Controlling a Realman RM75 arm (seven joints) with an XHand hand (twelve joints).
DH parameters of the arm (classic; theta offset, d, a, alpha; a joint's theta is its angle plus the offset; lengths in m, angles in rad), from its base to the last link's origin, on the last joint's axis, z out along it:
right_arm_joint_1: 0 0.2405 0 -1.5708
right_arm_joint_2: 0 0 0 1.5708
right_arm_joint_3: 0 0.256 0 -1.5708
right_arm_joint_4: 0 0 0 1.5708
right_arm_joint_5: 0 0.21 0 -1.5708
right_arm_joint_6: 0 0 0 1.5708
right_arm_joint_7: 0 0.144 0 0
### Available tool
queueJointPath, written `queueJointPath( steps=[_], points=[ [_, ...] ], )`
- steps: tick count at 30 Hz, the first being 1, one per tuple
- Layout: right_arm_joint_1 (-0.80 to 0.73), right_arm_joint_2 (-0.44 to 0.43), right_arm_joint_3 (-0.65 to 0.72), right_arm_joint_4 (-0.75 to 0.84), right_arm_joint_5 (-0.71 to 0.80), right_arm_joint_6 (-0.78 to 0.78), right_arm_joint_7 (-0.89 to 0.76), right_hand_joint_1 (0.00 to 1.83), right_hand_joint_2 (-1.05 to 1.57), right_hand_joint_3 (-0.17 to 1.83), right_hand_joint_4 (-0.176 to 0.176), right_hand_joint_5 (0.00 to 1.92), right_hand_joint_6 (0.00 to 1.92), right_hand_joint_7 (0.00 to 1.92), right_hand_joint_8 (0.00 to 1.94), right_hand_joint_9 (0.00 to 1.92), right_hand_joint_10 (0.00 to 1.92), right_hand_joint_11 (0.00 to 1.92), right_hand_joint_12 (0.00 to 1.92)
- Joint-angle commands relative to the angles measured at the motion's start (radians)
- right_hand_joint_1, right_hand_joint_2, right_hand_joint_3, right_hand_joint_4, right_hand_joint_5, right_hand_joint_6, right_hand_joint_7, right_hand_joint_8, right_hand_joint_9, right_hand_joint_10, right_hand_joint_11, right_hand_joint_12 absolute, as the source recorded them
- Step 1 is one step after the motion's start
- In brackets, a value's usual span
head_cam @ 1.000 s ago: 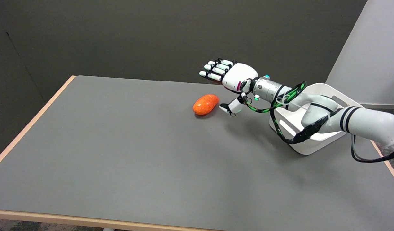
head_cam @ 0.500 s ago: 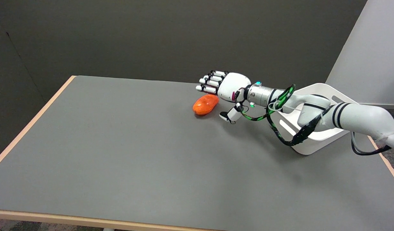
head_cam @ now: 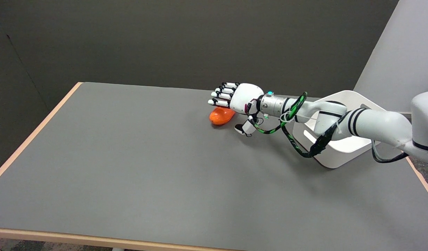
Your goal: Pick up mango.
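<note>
Head view, one entry per item.

Right hand (head_cam: 239,103): reaching in on its white arm (head_cam: 357,122), palm turned down, fingers (head_cam: 221,97) lying extended and a little apart, thumb (head_cam: 246,128) hanging low on the near side. It is holding nothing. The spread is likely kept so the fruit can pass between fingers and thumb before they close.

Mango (head_cam: 220,116): orange, lying on its side on the grey table (head_cam: 130,157), directly beneath the hand's fingers and palm, its upper part hidden by them. Whether the palm is touching it cannot be told. The thumb is standing just beside its end nearest the wrist, apart from it.

White bin (head_cam: 343,150): sitting behind the wrist, under the forearm, well apart from the mango; it is playing no part in the grasp.

Cables (head_cam: 290,118): green and black, looping below the wrist, hanging free of the table.

Judgement: the hand is being positioned over the fruit for an overhand grasp; closing and lifting are not yet done.
</note>
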Motion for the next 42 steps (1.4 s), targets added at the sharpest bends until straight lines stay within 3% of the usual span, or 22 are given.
queueJointPath(
  steps=[1,8,27,30,40,41,42],
  points=[
    [0.045,-0.062,-0.043,0.078,0.064,-0.020,-0.018,0.53,0.66,0.99,0.037,0.00,0.00,0.00,0.04,0.00,0.20,0.00,0.68],
    [0.036,-0.067,-0.048,0.108,0.177,-0.020,-0.082,0.58,0.70,1.01,0.035,0.00,0.02,0.00,0.03,0.00,0.20,0.00,0.66],
    [-0.008,-0.111,-0.048,0.127,0.174,-0.020,-0.087,0.58,0.77,0.91,0.032,0.00,0.03,0.00,0.09,0.00,0.26,0.00,0.68],
    [-0.012,-0.117,-0.056,0.127,0.174,-0.021,-0.087,0.58,0.73,1.02,0.032,0.00,0.02,0.00,0.10,0.00,0.28,0.00,0.68],
    [-0.007,-0.130,-0.069,0.127,0.174,-0.021,-0.086,0.58,0.73,1.02,0.032,0.00,0.02,0.00,0.11,0.00,0.29,0.00,0.69],
    [0.023,-0.162,-0.021,0.169,0.041,0.023,-0.132,0.58,0.73,1.02,0.032,0.00,0.02,0.00,0.11,0.00,0.29,0.00,0.69],
    [0.001,-0.138,-0.061,0.136,0.147,-0.013,-0.095,0.58,0.72,1.02,0.032,0.00,0.02,0.00,0.11,0.00,0.29,0.00,0.69]
  ],
)
